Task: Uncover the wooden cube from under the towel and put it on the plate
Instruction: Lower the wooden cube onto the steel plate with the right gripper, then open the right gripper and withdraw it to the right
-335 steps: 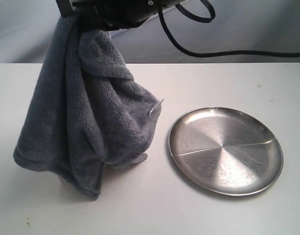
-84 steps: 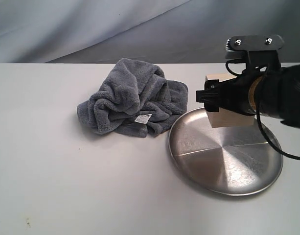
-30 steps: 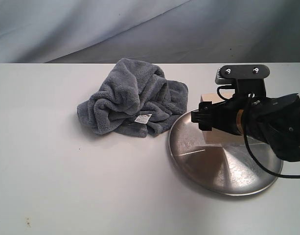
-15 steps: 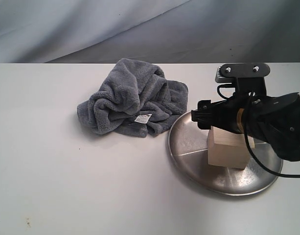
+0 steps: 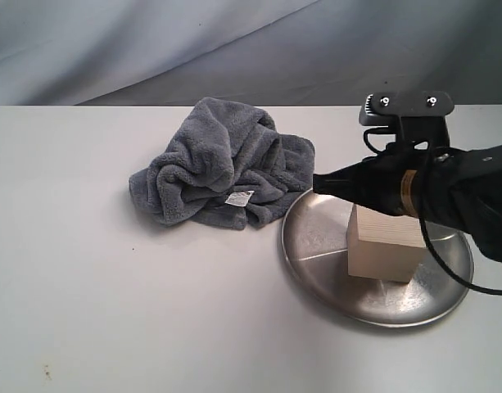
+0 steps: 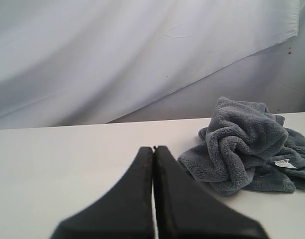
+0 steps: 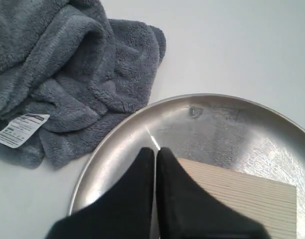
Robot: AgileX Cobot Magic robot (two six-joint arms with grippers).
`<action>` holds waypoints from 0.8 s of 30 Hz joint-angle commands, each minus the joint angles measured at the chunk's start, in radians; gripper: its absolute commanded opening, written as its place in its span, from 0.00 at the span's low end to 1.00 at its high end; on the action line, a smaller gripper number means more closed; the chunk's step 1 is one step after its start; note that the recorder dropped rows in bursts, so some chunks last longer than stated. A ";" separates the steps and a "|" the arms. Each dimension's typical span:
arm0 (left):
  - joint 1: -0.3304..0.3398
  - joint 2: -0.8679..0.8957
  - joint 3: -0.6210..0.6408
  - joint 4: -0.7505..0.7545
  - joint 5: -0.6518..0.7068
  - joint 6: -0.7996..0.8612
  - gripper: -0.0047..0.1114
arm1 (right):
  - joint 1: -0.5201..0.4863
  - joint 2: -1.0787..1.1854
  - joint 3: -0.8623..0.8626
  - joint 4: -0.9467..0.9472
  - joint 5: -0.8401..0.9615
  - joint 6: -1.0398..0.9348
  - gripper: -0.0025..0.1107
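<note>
The wooden cube (image 5: 385, 249) (image 7: 244, 193) rests on the silver plate (image 5: 316, 254) (image 7: 222, 124), free of any grip. My right gripper (image 5: 318, 182) (image 7: 155, 149) hovers above the plate's far-left part beside the cube, its jaws shut with nothing between them. The blue-grey towel (image 5: 222, 168) (image 7: 57, 74) (image 6: 244, 144) lies crumpled on the table left of the plate, white label (image 5: 238, 198) (image 7: 20, 128) showing. My left gripper (image 6: 153, 148) is shut and empty, over the table, apart from the towel; it is out of the exterior view.
The white table (image 5: 152, 311) stretches to the left and front of the towel. A grey-white cloth backdrop (image 5: 193, 41) stands behind the table. The right arm's black body and cable (image 5: 447, 196) hang over the plate's right half.
My right gripper let go of the cube, which now stands on the plate; the gripper's jaws closed.
</note>
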 commanded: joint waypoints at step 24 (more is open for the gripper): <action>-0.005 -0.004 0.004 -0.002 -0.002 -0.003 0.04 | 0.000 -0.419 0.198 -0.015 -0.456 0.027 0.02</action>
